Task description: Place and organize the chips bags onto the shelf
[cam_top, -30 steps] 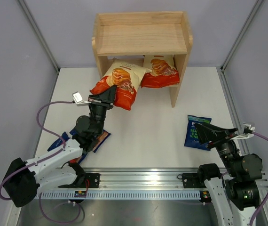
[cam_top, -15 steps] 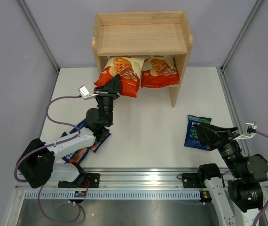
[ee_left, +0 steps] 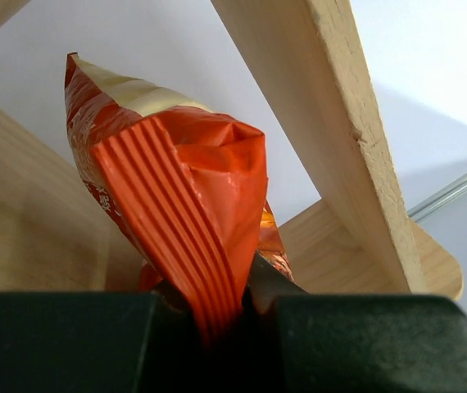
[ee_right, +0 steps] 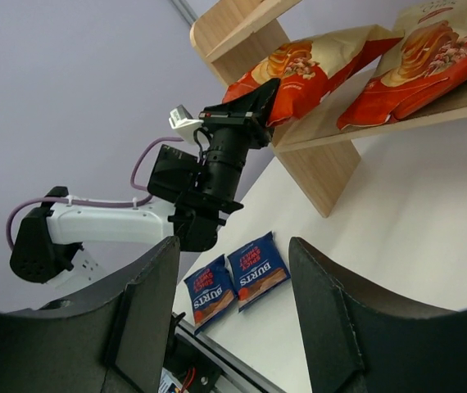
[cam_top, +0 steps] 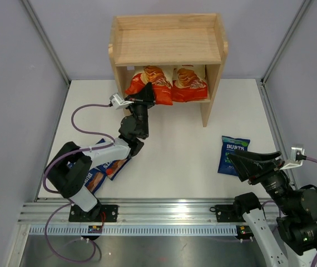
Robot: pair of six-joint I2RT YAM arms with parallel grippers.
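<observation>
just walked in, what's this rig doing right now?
The left gripper is shut on the crimped end of one Cassava Chips bag and holds it on the lower tier of the shelf, beside the second Cassava Chips bag lying there. The right gripper is open and empty next to the green-lettered Burts bag on the table. Two more Burts bags lie by the left arm, not yet shelved.
</observation>
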